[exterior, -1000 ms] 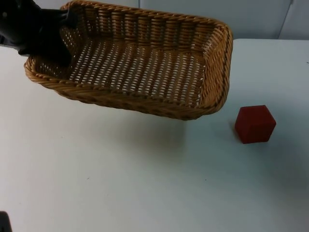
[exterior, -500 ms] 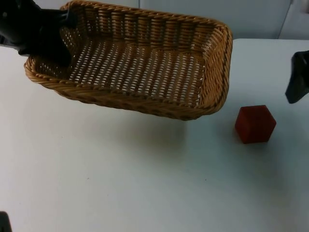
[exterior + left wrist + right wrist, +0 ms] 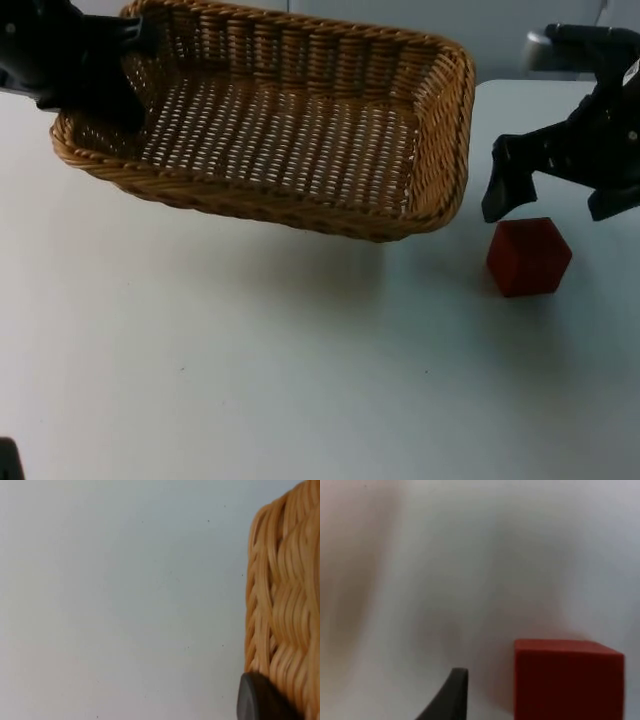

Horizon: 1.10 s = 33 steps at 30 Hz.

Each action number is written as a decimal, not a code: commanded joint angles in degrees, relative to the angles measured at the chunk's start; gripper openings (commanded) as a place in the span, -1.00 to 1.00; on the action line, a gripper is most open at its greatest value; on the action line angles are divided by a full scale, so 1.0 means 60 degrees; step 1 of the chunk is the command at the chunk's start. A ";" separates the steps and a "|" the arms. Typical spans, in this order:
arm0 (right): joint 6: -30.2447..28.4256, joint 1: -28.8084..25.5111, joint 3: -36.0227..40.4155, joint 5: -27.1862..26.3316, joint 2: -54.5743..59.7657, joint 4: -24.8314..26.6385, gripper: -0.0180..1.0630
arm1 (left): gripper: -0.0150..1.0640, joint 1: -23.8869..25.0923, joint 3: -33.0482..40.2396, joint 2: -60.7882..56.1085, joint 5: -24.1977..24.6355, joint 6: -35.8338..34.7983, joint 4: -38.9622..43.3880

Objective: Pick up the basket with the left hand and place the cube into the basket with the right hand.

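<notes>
At the far left of the top view we see the left gripper (image 3: 125, 95) pinching the short end wall of the rectangular woven wicker basket (image 3: 300, 150), one finger inside the basket and the arm's black body outside it. The basket hangs above the white table top (image 3: 250, 370), tilted, its near long side casting a soft shadow on the surface beneath. In the left wrist view we find the basket's braided wall (image 3: 285, 610) close against a black fingertip (image 3: 260, 700), with bare table beside it.

Moving right, past the basket's far short end, we come to the small red cube (image 3: 528, 256), which sits on the table near the basket's right corner but apart from it. The right gripper (image 3: 558, 196) hangs just above and behind the cube, its two fingers spread wide, one to each side, neither touching it. In the right wrist view we see the cube (image 3: 568, 679) just beside one dark fingertip (image 3: 451, 695), a gap of table between them.
</notes>
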 commanded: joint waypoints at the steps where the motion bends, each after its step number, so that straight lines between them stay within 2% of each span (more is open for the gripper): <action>1: -0.0062 0.0055 -0.0079 -0.0220 0.0190 0.0152 0.98 | -0.97 0.0002 -0.0096 -0.0138 -0.0185 -0.0113 -0.0222; 7: -0.0042 0.0055 -0.0079 -0.0262 0.0785 0.0130 0.95 | -0.97 0.0002 -0.0096 -0.0138 -0.0277 -0.0113 -0.0222; 9: -0.0120 0.0055 -0.0079 -0.0325 0.0925 0.0074 0.69 | -0.97 0.0002 -0.0096 -0.0138 -0.0277 -0.0113 -0.0222; 10: -0.0120 0.0055 -0.0079 -0.0325 0.0925 0.0074 0.69 | -0.97 0.0002 -0.0096 -0.0138 -0.0277 -0.0113 -0.0222; 11: -0.0208 0.0055 -0.0079 -0.0396 0.0942 0.0074 0.36 | -0.97 0.0002 -0.0096 -0.0138 -0.0277 -0.0113 -0.0222; 13: -0.0193 0.0055 -0.0079 -0.0546 0.0966 0.0050 -0.54 | -0.97 0.0002 -0.0096 -0.0138 -0.0300 -0.0113 -0.0222; 14: -0.0193 0.0055 -0.0079 -0.0546 0.0966 0.0050 -0.54 | -0.97 0.0002 -0.0096 -0.0138 -0.0300 -0.0113 -0.0222; 15: 0.0277 0.0014 -0.0104 -0.0722 0.0966 -0.0235 -0.94 | -0.97 0.0002 -0.0096 -0.0138 -0.0300 -0.0113 -0.0222; 16: 0.0753 -0.0036 -0.0197 -0.0704 0.0949 -0.0637 -0.94 | -0.97 0.0002 -0.0096 -0.0138 -0.0300 -0.0113 -0.0222; 17: 0.1409 -0.0112 -0.0452 -0.0493 0.0949 -0.1506 -0.94 | -0.97 0.0002 -0.0096 -0.0138 -0.0300 -0.0113 -0.0222; 18: 0.1409 -0.0112 -0.0452 -0.0493 0.0949 -0.1506 -0.94 | -0.97 0.0002 -0.0096 -0.0138 -0.0300 -0.0113 -0.0222; 20: 0.2871 -0.0276 -0.1107 0.0274 0.0819 -0.3147 -0.94 | -0.97 0.0002 -0.0096 -0.0138 -0.0300 -0.0113 -0.0222; 21: 0.3448 -0.0277 -0.1798 0.0800 0.0610 -0.4232 -0.94 | -0.97 0.0002 -0.0096 -0.0138 -0.0300 -0.0113 -0.0222; 22: 0.3485 -0.0277 -0.2318 0.1119 0.0441 -0.4540 -0.94 | -0.97 0.0002 -0.0096 -0.0138 -0.0324 -0.0113 -0.0222; 24: 0.3351 -0.0277 -0.2777 0.1359 0.0294 -0.4564 -0.94 | -0.97 0.0002 -0.0096 -0.0138 -0.0324 -0.0113 -0.0222; 26: 0.2930 -0.0078 -0.3855 0.1643 -0.0051 -0.4236 -0.96 | -0.97 0.0002 -0.0096 -0.0138 -0.0324 -0.0113 -0.0222; 27: 0.2482 0.0027 -0.4350 0.1745 -0.0184 -0.3806 -0.97 | -0.97 0.0002 -0.0096 -0.0138 -0.0324 -0.0113 -0.0222; 28: 0.1901 0.0174 -0.4735 0.1902 -0.0292 -0.2988 -0.97 | -0.97 0.0002 -0.0096 -0.0138 -0.0324 -0.0113 -0.0222; 29: 0.1901 0.0174 -0.4735 0.1902 -0.0292 -0.2988 -0.97 | -0.97 0.0002 -0.0096 -0.0138 -0.0324 -0.0113 -0.0222; 33: -0.1279 0.0980 -0.5757 0.2818 -0.0390 0.1083 -0.97 | -0.97 0.0002 -0.0096 -0.0138 -0.0324 -0.0113 -0.0222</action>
